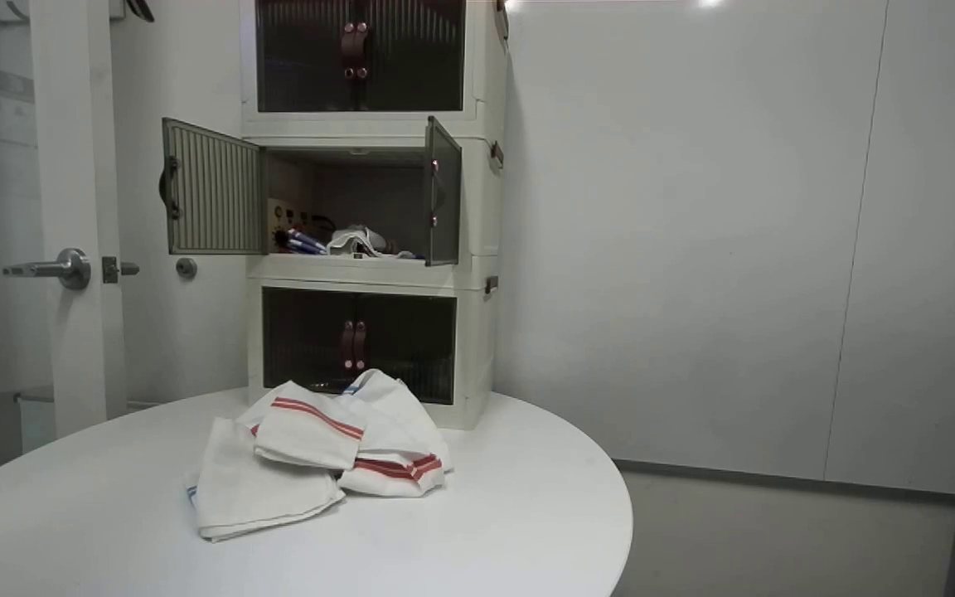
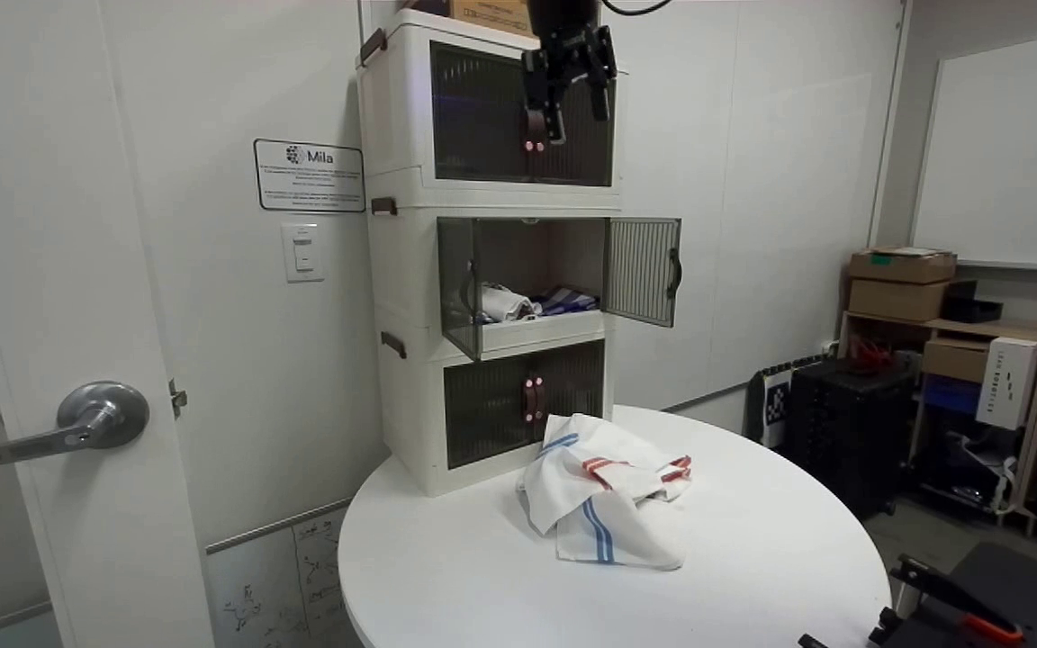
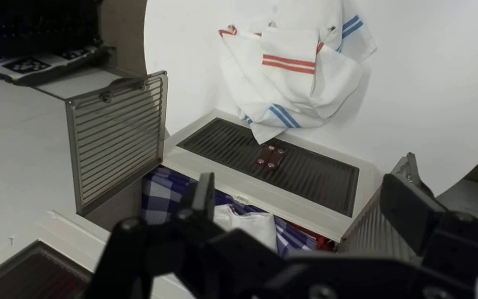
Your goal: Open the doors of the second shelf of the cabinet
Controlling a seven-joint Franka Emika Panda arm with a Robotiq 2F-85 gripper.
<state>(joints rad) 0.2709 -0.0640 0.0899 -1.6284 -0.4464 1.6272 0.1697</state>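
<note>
Cabinet, tall white tower, seen behind gripper. Second shelf lower than gripper. Doors both standing wide: in wrist view, one left of gripper, mate partly behind finger. Gripper fingers spread well apart. White cloth inside shelf, under gripper.
</note>
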